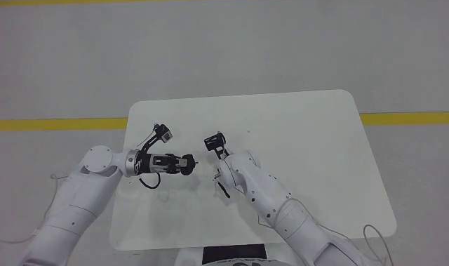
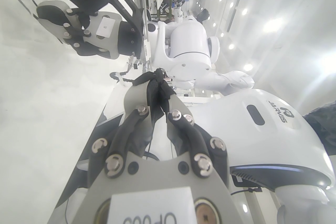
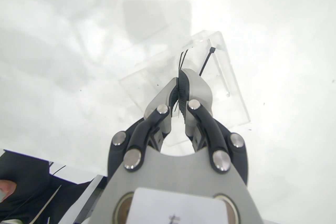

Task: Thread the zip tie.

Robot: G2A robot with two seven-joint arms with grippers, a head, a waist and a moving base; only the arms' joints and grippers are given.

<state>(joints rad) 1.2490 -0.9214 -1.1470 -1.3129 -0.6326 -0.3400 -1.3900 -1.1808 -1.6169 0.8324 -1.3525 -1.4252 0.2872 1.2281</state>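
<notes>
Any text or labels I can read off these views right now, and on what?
White label on the base of the left gripper: cut off at the edge, not readable whole.
Matching label on the base of the right gripper: cut off likewise.
Sticker on the right gripper's side: too small.
No print visible on the zip tie or the clear box.

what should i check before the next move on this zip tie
1. Right claw shut on the zip tie: ok.
2. Left claw shut on a black piece: ok.
3. That piece is the tie's head: cannot tell.
4. Tail lined up with the head: cannot tell.
5. Spare tie lies in the clear box, in neither claw: ok.
</notes>
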